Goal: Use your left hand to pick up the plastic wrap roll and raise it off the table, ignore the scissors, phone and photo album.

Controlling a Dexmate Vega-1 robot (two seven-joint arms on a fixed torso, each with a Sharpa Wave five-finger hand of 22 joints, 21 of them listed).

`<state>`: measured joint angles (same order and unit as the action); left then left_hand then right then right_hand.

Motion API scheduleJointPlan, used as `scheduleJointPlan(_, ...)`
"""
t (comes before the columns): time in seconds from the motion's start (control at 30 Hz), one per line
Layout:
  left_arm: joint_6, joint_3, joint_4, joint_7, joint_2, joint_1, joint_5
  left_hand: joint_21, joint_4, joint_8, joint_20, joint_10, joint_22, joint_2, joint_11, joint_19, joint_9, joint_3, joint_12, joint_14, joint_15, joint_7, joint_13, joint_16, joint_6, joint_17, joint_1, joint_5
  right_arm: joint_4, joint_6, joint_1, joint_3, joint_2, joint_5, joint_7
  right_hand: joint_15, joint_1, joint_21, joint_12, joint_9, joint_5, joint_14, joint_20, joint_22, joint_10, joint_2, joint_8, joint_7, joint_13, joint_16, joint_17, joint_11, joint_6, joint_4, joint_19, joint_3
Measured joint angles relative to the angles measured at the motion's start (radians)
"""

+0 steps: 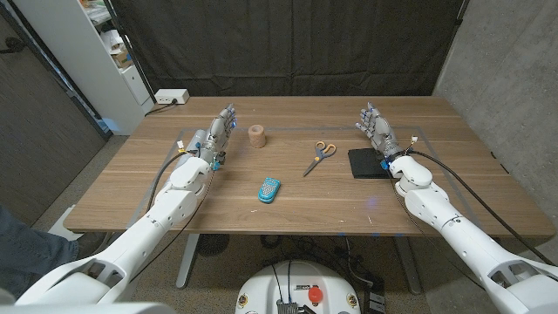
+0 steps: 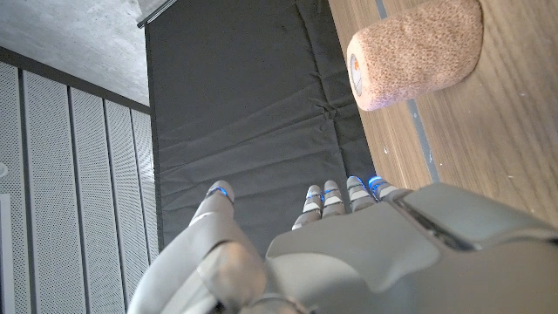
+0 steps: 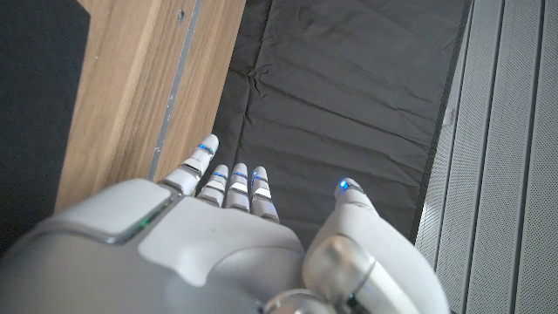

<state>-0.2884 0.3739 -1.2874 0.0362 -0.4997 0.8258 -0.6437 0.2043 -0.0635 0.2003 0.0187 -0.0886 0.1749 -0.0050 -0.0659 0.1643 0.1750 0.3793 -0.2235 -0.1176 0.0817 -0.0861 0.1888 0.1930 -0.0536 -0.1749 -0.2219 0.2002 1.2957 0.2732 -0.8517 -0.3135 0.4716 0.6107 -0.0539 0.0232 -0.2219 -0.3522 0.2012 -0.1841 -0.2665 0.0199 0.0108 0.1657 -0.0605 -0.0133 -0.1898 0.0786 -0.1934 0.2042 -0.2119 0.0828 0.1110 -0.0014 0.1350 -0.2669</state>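
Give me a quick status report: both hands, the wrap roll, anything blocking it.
Left hand open, holding nothing, just beside the plastic wrap roll. Right hand open, by the photo album. Roll on the table, untouched. Nothing between left hand and roll.

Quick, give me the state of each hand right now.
Left hand: open, holding nothing, beside the plastic wrap roll without touching it.
Right hand: open, holding nothing.

The photo album (image 1: 366, 163) beside the scissors (image 1: 320, 155) is partly hidden by the right hand (image 1: 377, 126)
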Motion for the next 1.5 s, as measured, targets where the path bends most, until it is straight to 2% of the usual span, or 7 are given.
scheduleJointPlan(0.33,0.008,-0.004,-0.022,-0.008,0.001,0.013,0.019,0.0,0.0,0.0,0.006,0.0,0.0,0.0,0.0,0.006,0.0,0.0,0.0,0.0,0.0,0.0,0.0,0.0,0.0,0.0,0.0,0.0,0.006,-0.053,-0.023,0.116,-0.088,-0.102,-0.06,0.0,0.0,0.0,0.0,0.0,0.0,0.0,0.0,0.0,0.0,0.0,0.0,0.0,0.0,0.0,0.0,0.0,0.0,0.0,0.0,0.0)
scheduleJointPlan(0.67,0.012,-0.021,-0.072,-0.026,-0.02,0.048,0.036,0.0,0.0,0.0,0.015,0.004,0.0,0.0,0.004,0.008,0.0,0.0,0.0,0.0,0.0,0.0,0.0,0.0,0.0,0.0,0.0,0.0,0.019,-0.089,-0.035,0.194,-0.155,-0.183,-0.107,0.0,0.0,0.0,0.0,0.0,0.0,0.0,0.0,0.0,-0.006,0.0,0.0,0.0,0.0,0.0,0.0,0.005,0.0,0.0,0.0,0.0)
scheduleJointPlan(1.07,-0.001,-0.045,-0.125,-0.042,-0.047,0.092,0.045,0.0,-0.004,0.0,0.015,0.008,0.0,0.005,0.008,0.008,0.0,0.004,0.0,0.011,0.0,-0.001,0.0,0.0,0.009,0.0,-0.005,0.0,0.026,-0.106,-0.044,0.247,-0.201,-0.24,-0.143,0.0,-0.007,0.005,0.0,0.0,0.0,0.0,0.004,0.0,-0.006,-0.007,0.0,0.0,0.0,0.0,0.0,0.005,0.0,0.0,0.004,0.0)
scheduleJointPlan(1.5,-0.036,-0.075,-0.174,-0.046,-0.077,0.151,0.044,0.0,-0.004,0.0,0.021,0.018,0.0,0.005,0.011,0.002,0.0,0.004,-0.007,0.016,-0.005,0.0,0.0,0.0,0.018,0.0,-0.005,0.0,0.041,-0.107,-0.054,0.277,-0.226,-0.271,-0.164,0.0,-0.007,0.012,0.0,0.0,0.0,0.0,-0.002,0.0,-0.006,-0.007,0.0,-0.006,0.0,0.0,0.0,0.005,0.005,0.0,0.009,0.0)
